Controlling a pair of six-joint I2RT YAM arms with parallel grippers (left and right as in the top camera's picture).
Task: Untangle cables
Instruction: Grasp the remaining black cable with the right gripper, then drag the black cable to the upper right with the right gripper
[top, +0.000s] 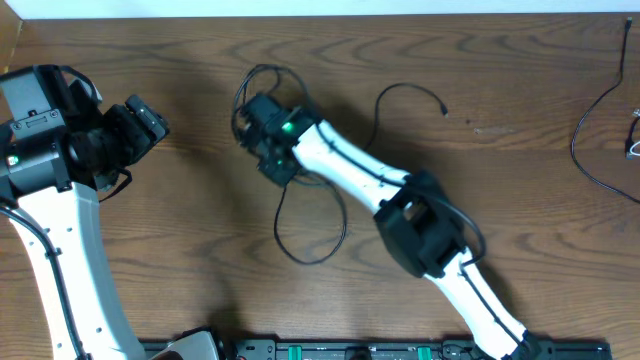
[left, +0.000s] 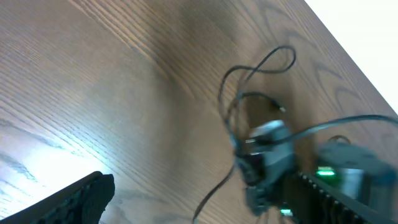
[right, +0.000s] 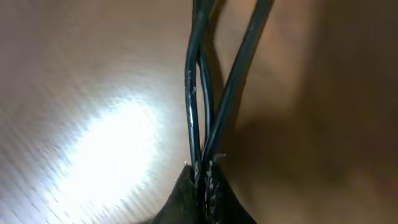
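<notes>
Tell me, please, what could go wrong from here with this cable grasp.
1. The right pincer pinches several strands of the black cable together; pulling now may tighten the tangle instead of loosening it.
2. The left pincer sits apart from the cable, so nothing anchors it and the whole bundle may simply drag across the table.

Brown wood-grain table (top: 180, 220), glossy with glare

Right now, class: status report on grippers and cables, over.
Right fingers shut on black cable. Left fingers off cable, wide open. Nothing in the way.
</notes>
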